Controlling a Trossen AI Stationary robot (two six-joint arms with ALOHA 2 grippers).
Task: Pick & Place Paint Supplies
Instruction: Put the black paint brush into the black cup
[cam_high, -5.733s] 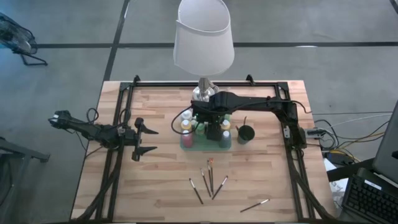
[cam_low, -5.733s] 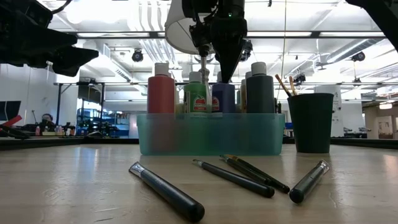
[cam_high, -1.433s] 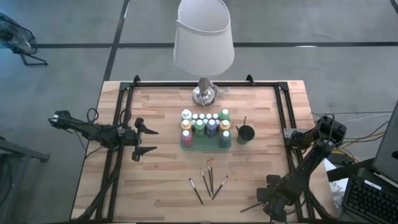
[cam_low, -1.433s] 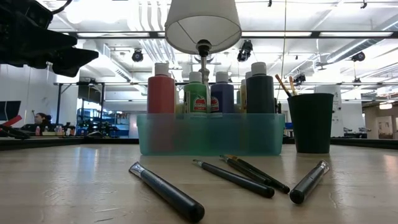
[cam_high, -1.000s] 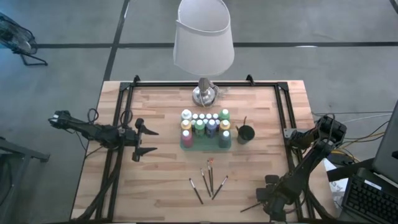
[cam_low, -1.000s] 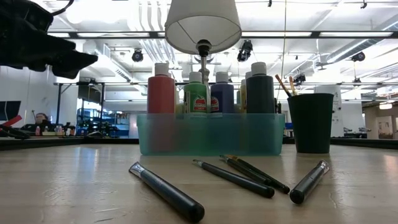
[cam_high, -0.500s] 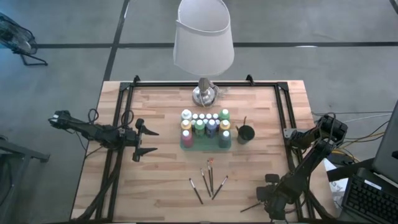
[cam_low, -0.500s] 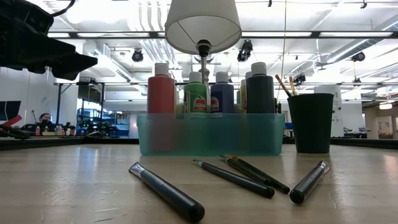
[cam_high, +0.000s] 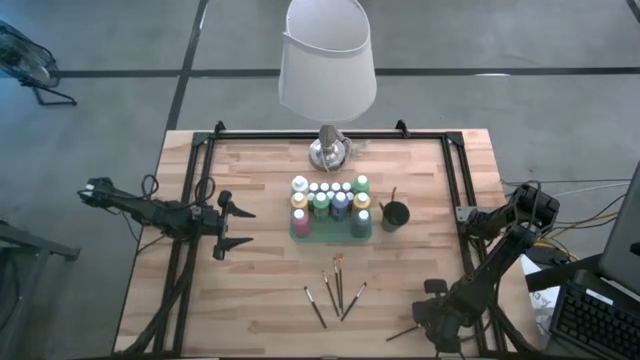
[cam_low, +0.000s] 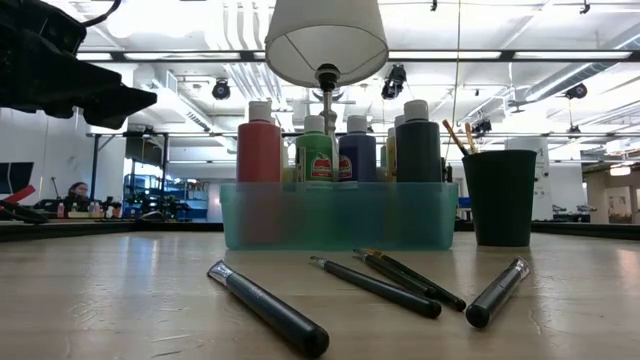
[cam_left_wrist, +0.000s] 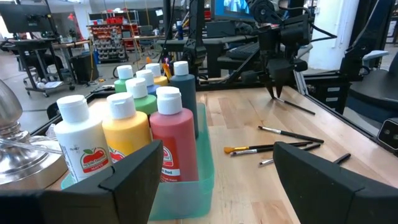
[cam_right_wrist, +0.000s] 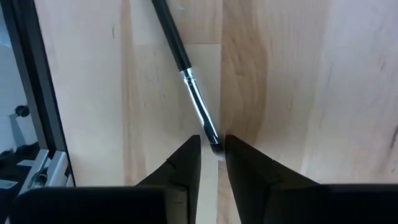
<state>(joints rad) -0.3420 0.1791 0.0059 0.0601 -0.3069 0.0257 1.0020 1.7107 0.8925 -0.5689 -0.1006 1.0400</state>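
A teal tray at the table's middle holds several white-capped paint bottles. A black cup beside it holds brushes. Several loose paintbrushes lie flat nearer the near edge, and one more paintbrush lies alone at the near right. My right gripper is down over that brush's right end, part open around it. My left gripper hovers open to the tray's left, above the table. My right gripper has the lone paintbrush's bristle end, just past the silver ferrule, between the two parted fingertips, not yet pinched. The fingers come from above, pointing down, and lie across the brush. The brush rests flat on the table.
A lamp with a white shade and silver base stands behind the tray at the far edge. Black frame rails run along the table's left, right and far sides. Bare wood lies between the tray and my left gripper.
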